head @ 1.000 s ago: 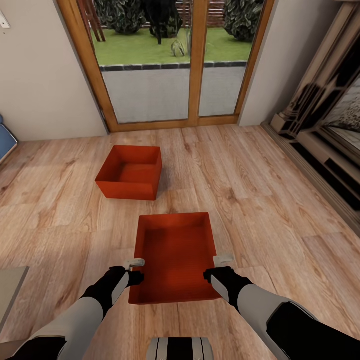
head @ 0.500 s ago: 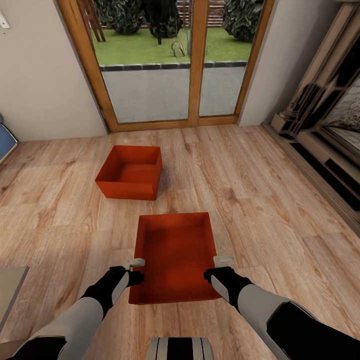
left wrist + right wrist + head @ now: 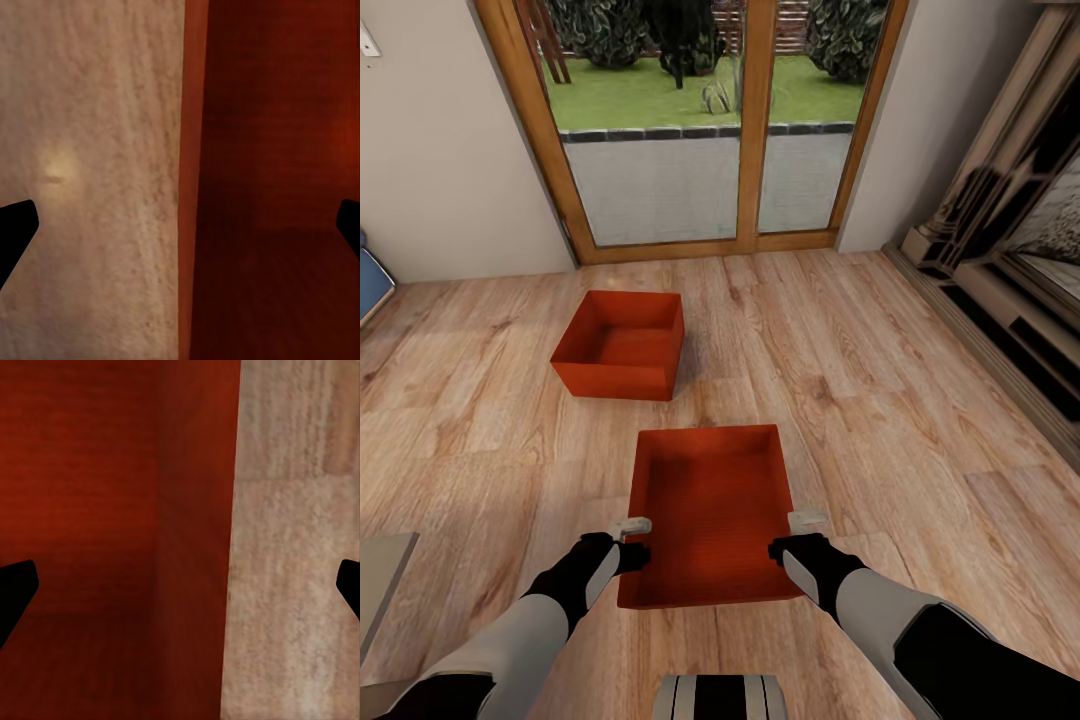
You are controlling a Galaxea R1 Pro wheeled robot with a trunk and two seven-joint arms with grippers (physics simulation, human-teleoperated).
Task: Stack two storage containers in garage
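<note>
Barely anything shifts: the left claw (image 3: 628, 541) and right claw (image 3: 792, 534) stay spread astride the near bin's (image 3: 710, 512) side walls, unclosed; lifting remains ahead.

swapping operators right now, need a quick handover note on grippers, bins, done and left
Left gripper: open, straddling the near container's left wall.
Right gripper: open, straddling its right wall.
Near container: on the wood-plank floor, not lifted.
Far container: on the floor nearer the glass doors, untouched.
Done: both arms lined up.
Left: close, lift, carry both to the garage, stack.
</note>
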